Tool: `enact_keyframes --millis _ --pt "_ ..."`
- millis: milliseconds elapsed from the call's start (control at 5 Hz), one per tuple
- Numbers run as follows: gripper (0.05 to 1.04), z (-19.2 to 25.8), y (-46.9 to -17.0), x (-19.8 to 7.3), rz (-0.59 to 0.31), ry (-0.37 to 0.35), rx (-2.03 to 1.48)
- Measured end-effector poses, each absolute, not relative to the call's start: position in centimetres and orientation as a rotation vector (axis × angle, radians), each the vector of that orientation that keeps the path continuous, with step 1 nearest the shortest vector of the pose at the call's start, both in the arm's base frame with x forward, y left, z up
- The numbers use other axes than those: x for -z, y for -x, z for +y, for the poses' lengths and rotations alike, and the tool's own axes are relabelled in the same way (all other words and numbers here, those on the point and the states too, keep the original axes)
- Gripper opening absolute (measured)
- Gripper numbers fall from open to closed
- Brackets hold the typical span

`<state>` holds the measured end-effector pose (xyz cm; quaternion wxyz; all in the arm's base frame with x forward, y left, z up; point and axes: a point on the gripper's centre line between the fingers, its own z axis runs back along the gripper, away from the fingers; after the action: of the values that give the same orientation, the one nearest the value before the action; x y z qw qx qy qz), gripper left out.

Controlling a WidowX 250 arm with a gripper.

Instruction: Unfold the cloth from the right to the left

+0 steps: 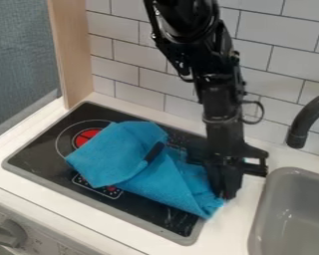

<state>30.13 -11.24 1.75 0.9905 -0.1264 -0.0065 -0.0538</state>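
Blue cloth [119, 154]: folded, corner [207, 208] beside gripper [226, 193].
Gripper: we can't tell its state.
Corner: grasping step, probably; next, lift leftward.

The cloth [125, 157] lies on the stove [39, 152], left of the sink [298, 201] on the bench [235, 219]; the tap [307, 119] is behind the sink, the knob [13, 232] before the stove.

Through my camera I saw a white counter [232, 229] with a black, gray-rimmed stovetop [39, 154] and a gray sink [288, 204], the blue cloth [112, 152] lying partly folded across the stovetop.
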Motion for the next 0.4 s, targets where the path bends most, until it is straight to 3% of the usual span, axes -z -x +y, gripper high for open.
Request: enact_keyframes --millis 400 --pt "0.745 -10.86 -29.91 -2.14 -0.003 0.231 0.101"
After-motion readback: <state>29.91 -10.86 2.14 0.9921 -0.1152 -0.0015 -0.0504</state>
